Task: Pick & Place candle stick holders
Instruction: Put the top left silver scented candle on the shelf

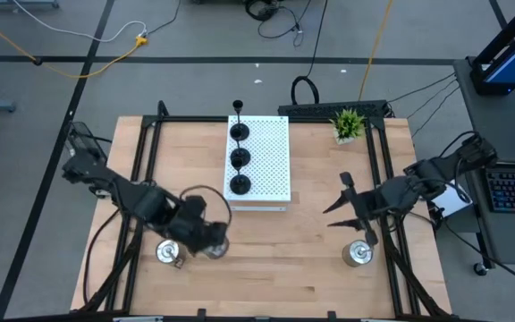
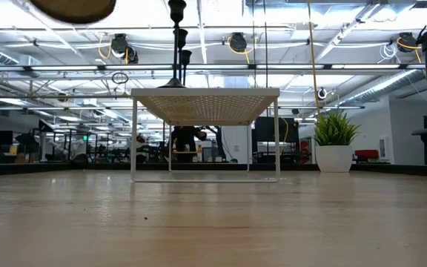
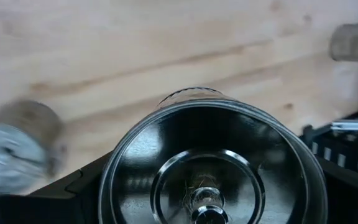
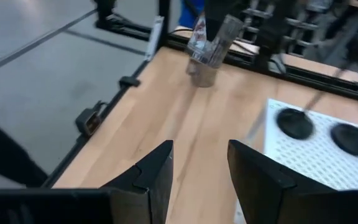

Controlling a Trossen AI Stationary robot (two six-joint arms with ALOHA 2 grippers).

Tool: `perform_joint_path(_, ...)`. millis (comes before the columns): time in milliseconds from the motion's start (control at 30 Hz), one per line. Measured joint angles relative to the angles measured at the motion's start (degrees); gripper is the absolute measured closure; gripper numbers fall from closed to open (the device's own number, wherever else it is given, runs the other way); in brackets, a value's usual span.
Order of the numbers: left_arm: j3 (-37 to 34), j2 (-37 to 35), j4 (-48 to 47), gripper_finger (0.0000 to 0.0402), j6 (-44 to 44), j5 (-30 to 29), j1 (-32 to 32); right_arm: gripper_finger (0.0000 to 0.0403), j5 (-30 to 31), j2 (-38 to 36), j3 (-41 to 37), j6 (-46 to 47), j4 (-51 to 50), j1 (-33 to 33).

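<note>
- Near the front edge, the left gripper [image 1: 211, 240] is clamped around a silver holder [image 3: 213, 168], its fingers spread wide by the cup.
- Two more silver holders stand on the table [image 1: 302, 268], one beside it [image 1: 167, 252] and one front right [image 1: 358, 254].
- The right gripper [image 1: 336, 211] hovers empty, fingers narrowly parted.
- Farther back, three black holders [image 1: 239, 158] stand in line on the white board [image 1: 271, 170].

Counted on the table: three black candle stick holders [image 1: 239, 157] on one white perforated board [image 1: 271, 156]; three silver candle stick holders [image 1: 358, 254]; one potted plant [image 1: 348, 123]; two grippers.
</note>
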Motion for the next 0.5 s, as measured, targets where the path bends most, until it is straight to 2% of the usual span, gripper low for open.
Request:
perform_joint_path(300, 16.8, 14.7, 0.0, 0.0048, -3.2, -3.7, -4.4, 0.0259, -3.5, 3.8, 0.0, -4.6, 2.1, 0.0)
perform_joint_path(500, 26.3, 21.7, 0.1, 0.0048, 0.8, -6.9, -4.4, 0.0259, -9.1, 9.3, 0.0, -3.1, 4.7, 0.0)
